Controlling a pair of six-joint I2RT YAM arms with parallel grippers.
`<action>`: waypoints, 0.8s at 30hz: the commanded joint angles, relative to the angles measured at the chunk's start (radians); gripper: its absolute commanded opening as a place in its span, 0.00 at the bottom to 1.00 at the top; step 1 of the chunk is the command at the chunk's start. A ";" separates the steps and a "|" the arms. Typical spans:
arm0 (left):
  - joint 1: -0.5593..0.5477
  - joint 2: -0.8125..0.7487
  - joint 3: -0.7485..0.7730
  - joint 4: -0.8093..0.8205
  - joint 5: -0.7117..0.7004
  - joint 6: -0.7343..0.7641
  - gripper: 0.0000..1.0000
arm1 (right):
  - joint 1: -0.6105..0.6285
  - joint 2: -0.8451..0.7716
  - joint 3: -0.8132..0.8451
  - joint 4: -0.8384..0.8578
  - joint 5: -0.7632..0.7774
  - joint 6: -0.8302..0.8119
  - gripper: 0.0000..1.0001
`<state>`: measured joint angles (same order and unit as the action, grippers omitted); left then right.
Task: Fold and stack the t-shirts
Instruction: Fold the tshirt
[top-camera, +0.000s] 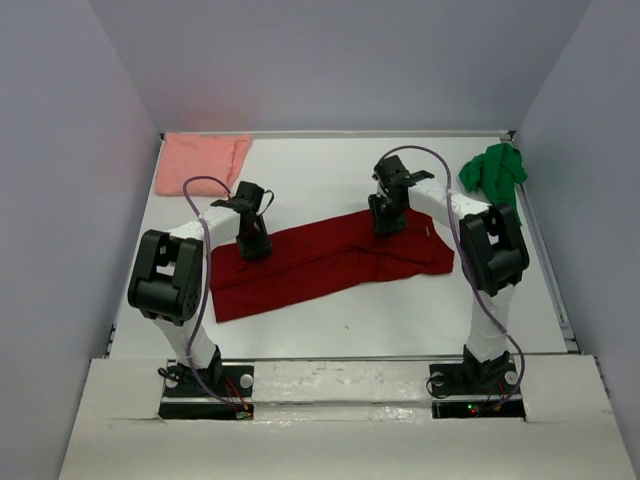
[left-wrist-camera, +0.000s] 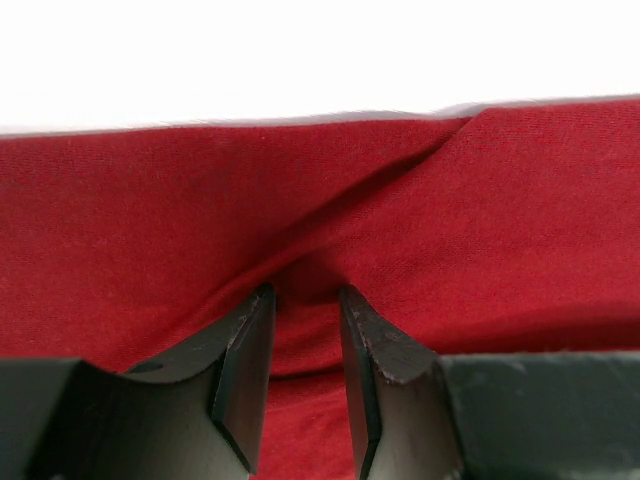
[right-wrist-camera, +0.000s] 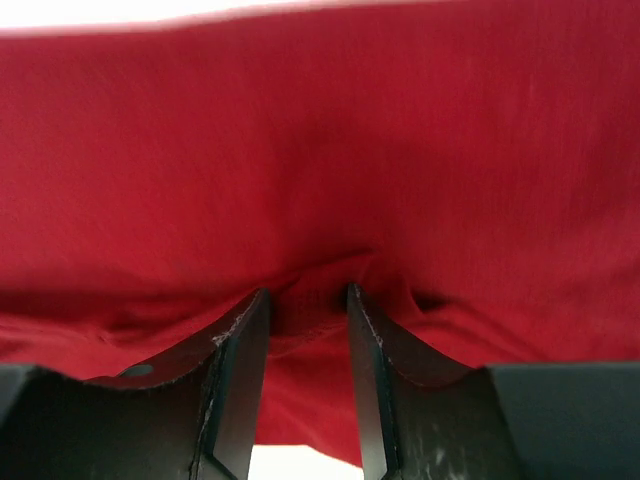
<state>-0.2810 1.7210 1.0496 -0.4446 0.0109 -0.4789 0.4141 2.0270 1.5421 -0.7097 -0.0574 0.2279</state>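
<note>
The dark red t-shirt (top-camera: 320, 268) lies spread flat across the middle of the table, running from lower left to upper right. My left gripper (top-camera: 253, 246) is down on its far left edge. In the left wrist view the gripper (left-wrist-camera: 305, 296) has its jaws part open over a puckered fold of red cloth (left-wrist-camera: 150, 220). My right gripper (top-camera: 387, 226) is down on the far right part. In the right wrist view the gripper (right-wrist-camera: 308, 296) is likewise part open over bunched red cloth (right-wrist-camera: 300, 150). The pale salmon pink t-shirt (top-camera: 203, 160) lies folded at the far left corner. The bright green t-shirt (top-camera: 493, 170) lies crumpled at the far right.
The white table (top-camera: 330, 325) is walled by grey panels on the left, back and right. A raised rail (top-camera: 545, 270) runs along the right edge. Both arm bases sit at the near edge.
</note>
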 joint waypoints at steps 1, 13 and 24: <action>-0.010 -0.003 0.013 -0.008 0.023 0.014 0.41 | 0.008 -0.119 -0.103 0.029 0.004 0.054 0.41; -0.010 0.003 0.026 -0.014 0.021 0.016 0.41 | 0.118 -0.430 -0.387 0.023 0.044 0.180 0.40; -0.014 0.008 0.032 -0.017 0.023 0.017 0.41 | 0.180 -0.491 -0.327 -0.025 0.244 0.179 0.42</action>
<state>-0.2825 1.7214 1.0496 -0.4454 0.0113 -0.4721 0.5968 1.4574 1.1133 -0.7288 0.0471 0.4366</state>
